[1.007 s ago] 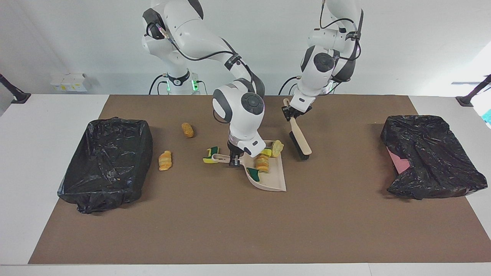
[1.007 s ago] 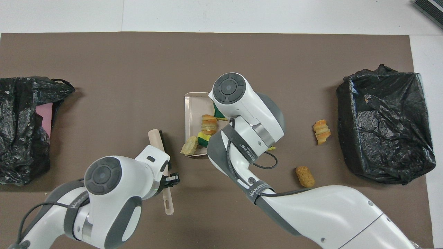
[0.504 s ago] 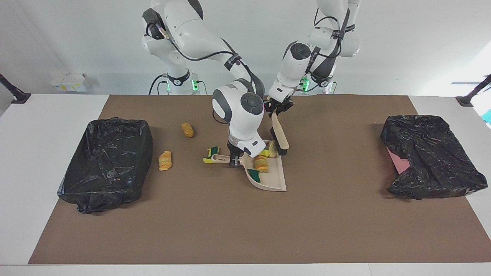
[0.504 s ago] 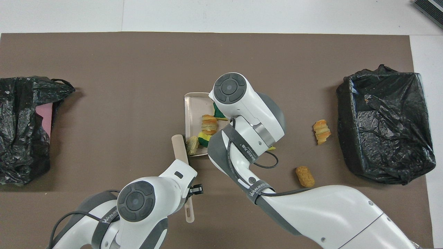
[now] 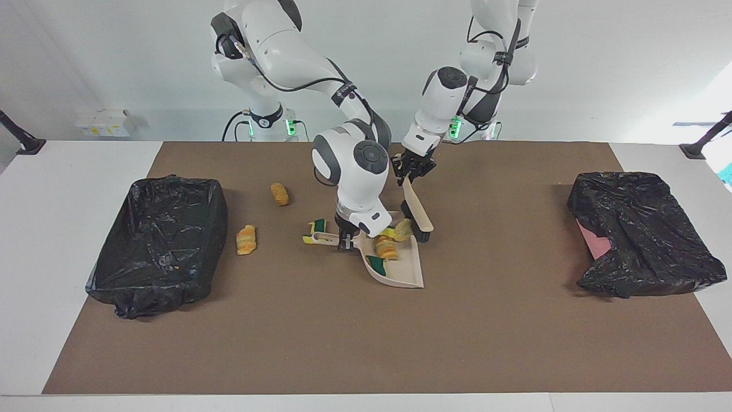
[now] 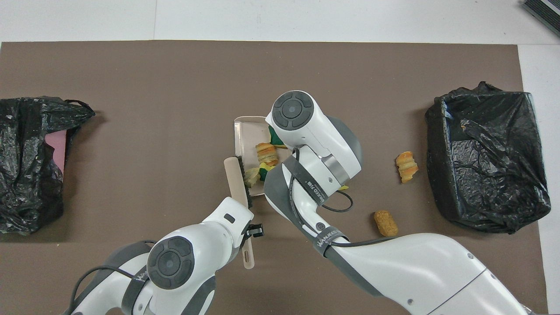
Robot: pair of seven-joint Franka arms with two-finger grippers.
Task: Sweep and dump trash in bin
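Note:
My right gripper is shut on the handle of the beige dustpan, which lies mid-table; in the overhead view the arm hides the gripper. In the dustpan lie trash pieces: a tan bread lump, a green-backed sponge and a yellow scrap. My left gripper is shut on the beige brush, whose bristles touch the pan's edge by the yellow scrap. Another sponge piece lies by the handle. Two bread lumps lie toward the black-lined bin.
A second black bag over a pink box sits at the left arm's end of the table. The brown mat covers most of the tabletop, with white table around it. The loose lumps lie between dustpan and bin.
My left gripper moved the brush from beside the dustpan to its edge, pushing the yellow scrap further onto the pan. The dustpan shifted slightly in my right gripper.

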